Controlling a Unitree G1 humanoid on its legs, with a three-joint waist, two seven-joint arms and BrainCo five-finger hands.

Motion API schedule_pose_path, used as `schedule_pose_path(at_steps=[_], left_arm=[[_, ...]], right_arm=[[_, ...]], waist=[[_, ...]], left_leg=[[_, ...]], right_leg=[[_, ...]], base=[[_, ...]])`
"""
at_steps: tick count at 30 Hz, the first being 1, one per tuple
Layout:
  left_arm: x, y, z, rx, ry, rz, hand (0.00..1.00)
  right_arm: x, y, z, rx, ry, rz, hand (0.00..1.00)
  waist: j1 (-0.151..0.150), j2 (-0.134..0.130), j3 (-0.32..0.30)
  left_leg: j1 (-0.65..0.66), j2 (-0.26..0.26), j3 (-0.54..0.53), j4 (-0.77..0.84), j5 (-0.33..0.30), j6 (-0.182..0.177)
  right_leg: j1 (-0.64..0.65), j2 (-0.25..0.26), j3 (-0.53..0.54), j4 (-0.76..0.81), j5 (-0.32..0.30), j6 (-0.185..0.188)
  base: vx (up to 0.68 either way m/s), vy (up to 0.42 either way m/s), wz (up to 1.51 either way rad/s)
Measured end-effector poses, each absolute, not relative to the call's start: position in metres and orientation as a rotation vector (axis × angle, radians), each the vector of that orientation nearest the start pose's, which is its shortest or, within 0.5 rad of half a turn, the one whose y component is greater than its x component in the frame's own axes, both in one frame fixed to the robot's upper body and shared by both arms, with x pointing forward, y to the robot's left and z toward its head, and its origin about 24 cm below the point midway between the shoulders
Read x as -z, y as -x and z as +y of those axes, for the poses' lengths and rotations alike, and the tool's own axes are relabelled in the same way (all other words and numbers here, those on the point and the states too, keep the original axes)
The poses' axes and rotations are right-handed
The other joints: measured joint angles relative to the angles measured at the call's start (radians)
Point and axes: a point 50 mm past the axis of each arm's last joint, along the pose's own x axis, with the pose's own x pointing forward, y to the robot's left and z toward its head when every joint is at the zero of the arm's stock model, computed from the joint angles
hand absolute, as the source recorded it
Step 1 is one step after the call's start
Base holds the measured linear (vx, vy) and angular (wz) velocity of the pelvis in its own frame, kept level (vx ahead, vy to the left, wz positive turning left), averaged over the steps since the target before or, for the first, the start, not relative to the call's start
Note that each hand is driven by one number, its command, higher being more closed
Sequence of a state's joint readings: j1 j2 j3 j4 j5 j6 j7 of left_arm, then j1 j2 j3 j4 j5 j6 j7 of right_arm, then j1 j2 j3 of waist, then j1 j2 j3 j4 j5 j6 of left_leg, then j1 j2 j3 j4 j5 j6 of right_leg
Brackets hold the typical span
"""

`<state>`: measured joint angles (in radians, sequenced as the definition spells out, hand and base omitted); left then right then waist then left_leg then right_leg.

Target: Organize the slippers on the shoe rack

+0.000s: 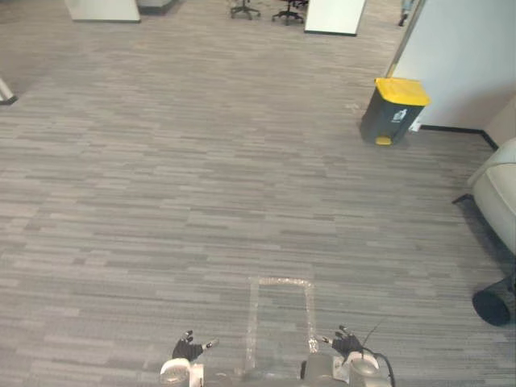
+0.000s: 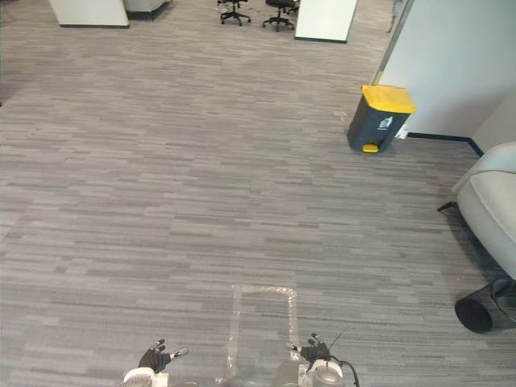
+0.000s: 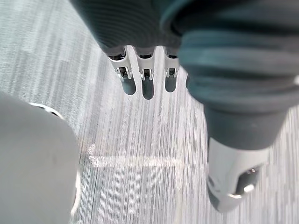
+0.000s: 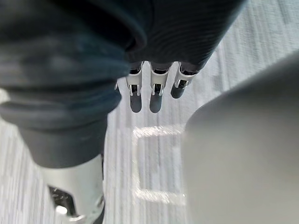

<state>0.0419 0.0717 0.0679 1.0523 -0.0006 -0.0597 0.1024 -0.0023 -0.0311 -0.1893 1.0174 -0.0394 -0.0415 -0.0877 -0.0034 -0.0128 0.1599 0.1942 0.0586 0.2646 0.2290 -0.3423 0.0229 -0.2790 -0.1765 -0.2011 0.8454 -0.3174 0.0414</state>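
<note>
1 broad stretch of grey carpet floor (image 1: 201, 161) runs ahead of me. A white partition wall (image 1: 459, 56) stands on its far right, and a pale armchair (image 1: 501, 193) sits nearer along my right edge. Against the foot of that wall is 1 container, a dark bin (image 1: 393, 113). Its yellow lid is down, so I cannot tell what is inside. Just in front of me a rectangle of clear tape (image 1: 280, 316) is stuck to the carpet, its long axis running away from me.

My left hand (image 1: 187, 350) and right hand (image 1: 347, 344) hang low on either side of that rectangle. Both have loose, straight fingers pointing at the carpet, and both hold nothing.

I cannot tell which way the slippers or the shoe rack lie from either hand, nor which hand is nearer. My guess is that I must turn or walk to find them before any reach.
</note>
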Motion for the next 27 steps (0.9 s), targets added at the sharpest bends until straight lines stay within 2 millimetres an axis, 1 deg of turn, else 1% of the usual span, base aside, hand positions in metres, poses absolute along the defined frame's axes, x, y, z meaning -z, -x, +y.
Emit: schedule_pose_path(at_steps=[1,2,3,4,5,6,7,9,11,12,13,14,15,16,17,18,19,20,21,22,23,24,25,26,27], left_arm=[[0.156,-0.114,0.19,-0.2,-0.078,1.028,0.0],[0.156,-0.113,0.19,-0.196,-0.078,1.031,0.0],[0.157,-0.113,0.19,-0.194,-0.082,1.033,0.0],[0.157,-0.111,0.193,-0.196,-0.087,1.037,0.0],[0.158,-0.111,0.187,-0.187,-0.073,1.048,0.0],[0.159,-0.111,0.183,-0.175,-0.063,1.048,0.0],[0.16,-0.112,0.172,-0.153,-0.036,1.048,0.0],[0.159,-0.114,0.17,-0.14,-0.042,1.045,0.0],[0.158,-0.117,0.171,-0.158,-0.022,1.03,0.0],[0.156,-0.12,0.172,-0.169,-0.016,1.015,0.0],[0.154,-0.124,0.172,-0.185,-0.005,0.992,0.0],[0.153,-0.125,0.171,-0.194,0.01,0.981,0.0],[0.151,-0.128,0.171,-0.202,0.017,0.965,0.0],[0.15,-0.129,0.172,-0.207,0.019,0.957,0.0],[0.147,-0.133,0.172,-0.208,0.019,0.935,0.0],[0.147,-0.132,0.173,-0.211,0.02,0.933,0.0],[0.146,-0.133,0.173,-0.212,0.02,0.924,0.0],[0.146,-0.134,0.174,-0.214,0.019,0.919,0.0],[0.146,-0.134,0.174,-0.214,0.018,0.914,0.0],[0.145,-0.135,0.175,-0.217,0.017,0.907,0.0],[0.145,-0.135,0.175,-0.218,0.016,0.905,0.0],[0.147,-0.132,0.172,-0.216,0.023,0.919,0.0],[0.148,-0.132,0.176,-0.227,0.02,0.927,0.0],[0.148,-0.131,0.18,-0.234,0.014,0.929,0.0],[0.147,-0.132,0.185,-0.241,0.003,0.928,0.0]], right_arm=[[0.148,-0.137,-0.19,0.249,0.015,0.962,0.0],[0.147,-0.139,-0.19,0.248,0.016,0.95,0.0],[0.146,-0.139,-0.19,0.248,0.015,0.947,0.0],[0.147,-0.137,-0.189,0.247,0.013,0.954,0.0],[0.146,-0.141,-0.193,0.255,0.018,0.942,0.0],[0.145,-0.142,-0.196,0.257,0.028,0.941,0.0],[0.144,-0.143,-0.2,0.269,0.027,0.933,0.0],[0.144,-0.143,-0.202,0.292,0.012,0.935,0.0],[0.145,-0.138,-0.2,0.296,0.007,0.949,0.0],[0.146,-0.136,-0.2,0.294,0.01,0.95,0.0],[0.145,-0.134,-0.199,0.285,0.019,0.945,0.0],[0.145,-0.133,-0.199,0.281,0.023,0.943,0.0],[0.145,-0.133,-0.198,0.278,0.026,0.946,0.0],[0.146,-0.132,-0.197,0.274,0.028,0.948,0.0],[0.147,-0.13,-0.195,0.271,0.028,0.957,0.0],[0.147,-0.129,-0.194,0.271,0.026,0.962,0.0],[0.148,-0.129,-0.194,0.269,0.025,0.962,0.0],[0.147,-0.13,-0.193,0.269,0.023,0.96,0.0],[0.148,-0.129,-0.192,0.269,0.021,0.964,0.0],[0.149,-0.128,-0.192,0.27,0.019,0.971,0.0],[0.15,-0.126,-0.192,0.273,0.018,0.978,0.0],[0.15,-0.124,-0.197,0.281,0.03,0.985,0.0],[0.151,-0.122,-0.196,0.286,0.02,0.999,0.0],[0.152,-0.121,-0.192,0.28,0.012,0.999,0.0],[0.154,-0.117,-0.187,0.271,0.001,1.012,0.0]], waist=[[0.0,0.007,0.003],[-0.005,0.008,0.005],[-0.007,0.004,0.006],[-0.007,-0.01,0.004],[-0.015,0.02,0.007],[-0.01,0.043,0.007],[-0.013,0.06,0.011],[-0.019,0.069,0.011],[-0.02,0.067,0.013],[-0.021,0.065,0.015],[-0.02,0.064,0.015],[-0.016,0.059,0.018],[-0.016,0.061,0.018],[-0.014,0.058,0.019],[-0.008,0.043,0.025],[0.0,0.041,0.021],[0.008,0.041,0.021],[0.009,0.04,0.023],[0.01,0.035,0.024],[0.011,0.025,0.025],[0.012,0.023,0.025],[0.012,0.042,0.018],[0.012,0.031,0.013],[0.009,0.009,0.01],[0.014,-0.008,0.001]], left_leg=[[0.02,0.014,0.005,-0.015,0.001,-0.002],[0.043,0.023,0.005,-0.037,0.003,-0.006],[0.068,0.02,0.004,-0.056,0.004,-0.01],[0.089,0.001,-0.002,-0.073,0.006,-0.018],[0.116,0.019,-0.02,-0.087,0.005,-0.036],[0.117,0.032,-0.026,-0.086,0.02,-0.06],[0.122,0.037,-0.037,-0.083,0.044,-0.085],[0.113,0.05,-0.059,-0.034,0.072,-0.121],[0.058,0.086,-0.079,0.163,0.108,-0.166],[0.006,0.104,-0.09,0.301,0.149,-0.174],[-0.075,0.13,-0.097,0.496,0.214,-0.199],[-0.135,0.16,-0.085,0.635,0.2,-0.197],[-0.177,0.179,-0.066,0.714,0.171,-0.182],[-0.199,0.185,-0.054,0.742,0.154,-0.165],[-0.25,0.196,-0.011,0.748,0.101,-0.133],[-0.268,0.195,0.003,0.714,0.077,-0.121],[-0.291,0.189,0.001,0.638,0.054,-0.107],[-0.319,0.18,-0.019,0.55,0.035,-0.096],[-0.332,0.157,-0.058,0.463,0.029,-0.103],[-0.332,0.115,-0.124,0.34,0.033,-0.108],[-0.331,0.084,-0.184,0.249,0.048,-0.109],[-0.319,0.056,-0.283,0.118,0.184,-0.145],[-0.299,0.036,-0.259,0.116,0.181,-0.133],[-0.282,0.017,-0.239,0.102,0.178,-0.121],[-0.279,0.008,-0.191,0.108,0.161,-0.094]], right_leg=[[-0.017,0.019,-0.046,-0.063,0.002,-0.004],[-0.038,0.04,-0.098,-0.167,0.025,-0.022],[-0.042,0.056,-0.14,-0.291,0.086,-0.029],[-0.03,0.058,-0.163,-0.408,0.193,-0.055],[-0.007,0.077,-0.179,-0.409,0.229,-0.127],[-0.001,0.093,-0.179,-0.414,0.218,-0.134],[-0.001,0.099,-0.178,-0.404,0.183,-0.132],[0.015,0.114,-0.18,-0.398,0.152,-0.137],[0.092,0.15,-0.178,-0.459,0.138,-0.14],[0.13,0.162,-0.173,-0.49,0.137,-0.139],[0.179,0.175,-0.152,-0.537,0.136,-0.14],[0.215,0.187,-0.132,-0.563,0.131,-0.147],[0.247,0.195,-0.111,-0.581,0.126,-0.147],[0.267,0.197,-0.096,-0.589,0.118,-0.148],[0.317,0.195,-0.044,-0.609,0.114,-0.142],[0.324,0.193,-0.012,-0.616,0.114,-0.14],[0.339,0.191,0.036,-0.63,0.118,-0.126],[0.355,0.185,0.08,-0.636,0.12,-0.111],[0.363,0.172,0.109,-0.635,0.119,-0.095],[0.365,0.15,0.148,-0.629,0.115,-0.074],[0.365,0.136,0.177,-0.625,0.111,-0.055],[0.357,0.139,0.216,-0.624,0.103,-0.018],[0.364,0.116,0.242,-0.628,0.104,0.009],[0.367,0.092,0.234,-0.646,0.123,0.021],[0.369,0.069,0.236,-0.661,0.131,0.023]], base=[[0.35,-0.084,-0.17],[0.39,-0.102,-0.09],[0.42,-0.129,-0.04],[0.43,-0.14,-0.05],[0.44,-0.13,-0.15],[0.43,-0.149,-0.22],[0.42,-0.152,-0.2],[0.42,-0.173,-0.13],[0.46,-0.18,-0.12],[0.37,-0.121,-0.21],[0.33,-0.048,-0.35],[0.37,-0.004,-0.51],[0.34,0.06,-0.49],[0.28,0.072,-0.73],[0.23,0.113,-0.86],[0.16,0.122,-1.24],[0.19,0.193,-1.26],[0.22,0.245,-1.24],[0.27,0.334,-1.13],[0.22,0.308,-0.99],[0.2,0.323,-1.12],[0.19,0.324,-0.99],[0.22,0.388,-0.87],[0.2,0.364,-0.67],[0.14,0.281,-0.53]])
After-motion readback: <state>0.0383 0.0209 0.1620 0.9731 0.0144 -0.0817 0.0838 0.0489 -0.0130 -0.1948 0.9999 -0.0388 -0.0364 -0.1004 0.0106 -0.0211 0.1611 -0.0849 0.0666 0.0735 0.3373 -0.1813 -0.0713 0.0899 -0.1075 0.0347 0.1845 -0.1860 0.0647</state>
